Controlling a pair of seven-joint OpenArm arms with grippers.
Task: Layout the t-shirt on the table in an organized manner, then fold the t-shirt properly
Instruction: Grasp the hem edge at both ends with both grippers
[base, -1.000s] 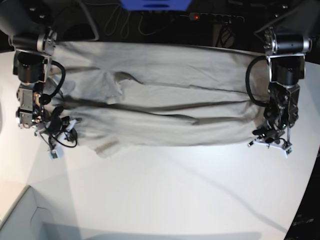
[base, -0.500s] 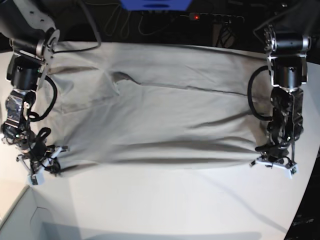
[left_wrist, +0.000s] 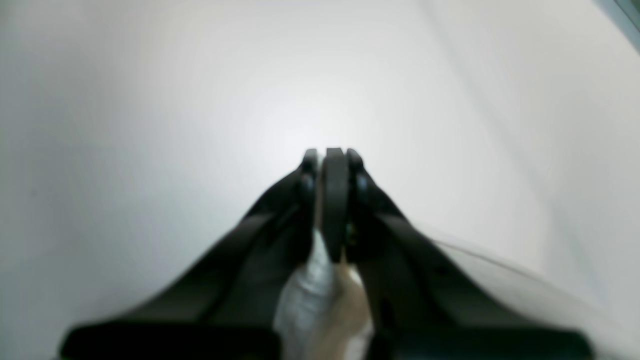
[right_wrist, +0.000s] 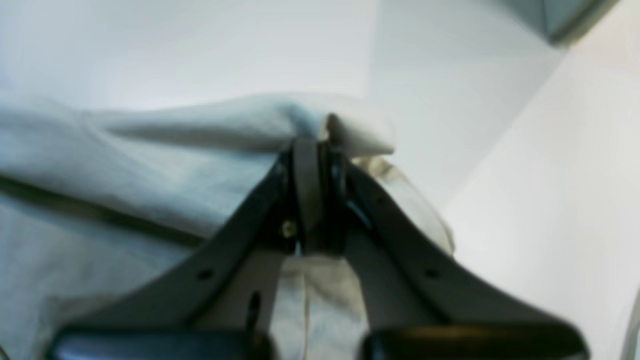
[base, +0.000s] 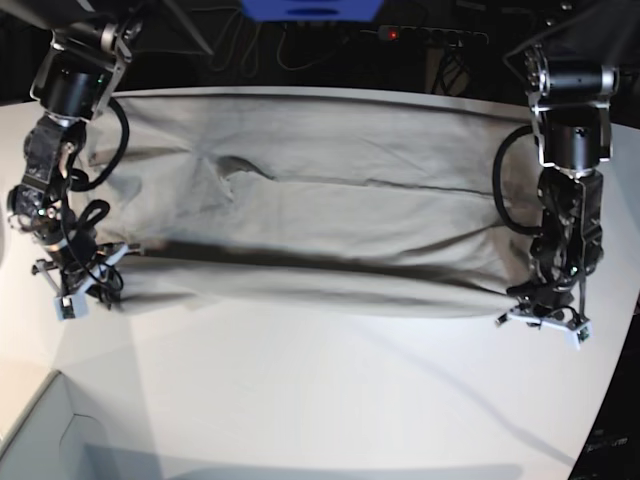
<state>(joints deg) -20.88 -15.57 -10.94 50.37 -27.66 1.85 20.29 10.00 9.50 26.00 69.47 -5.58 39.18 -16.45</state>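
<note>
The light grey-beige t-shirt (base: 320, 220) lies stretched wide across the white table (base: 330, 400), its near edge pulled taut between my two grippers. On the base view's right, my left gripper (base: 540, 315) is shut on the shirt's near corner; in the left wrist view the fingertips (left_wrist: 332, 155) are pressed together with cloth (left_wrist: 320, 295) bunched behind them. Over on the base view's left, my right gripper (base: 75, 290) is shut on the other near corner. The right wrist view shows its tips (right_wrist: 315, 145) pinching a fold of the t-shirt (right_wrist: 150, 165).
A pale box corner (base: 40, 440) sits at the near left of the table and shows again as a box corner (right_wrist: 565, 15) in the right wrist view. Cables and a power strip (base: 420, 35) run behind the far edge. The table's curved edge (base: 600, 400) falls away at the right.
Both grippers have drawn the shirt's near edge toward the front, opening out the folded cloth. The right gripper then came back a little from its nearest point.
</note>
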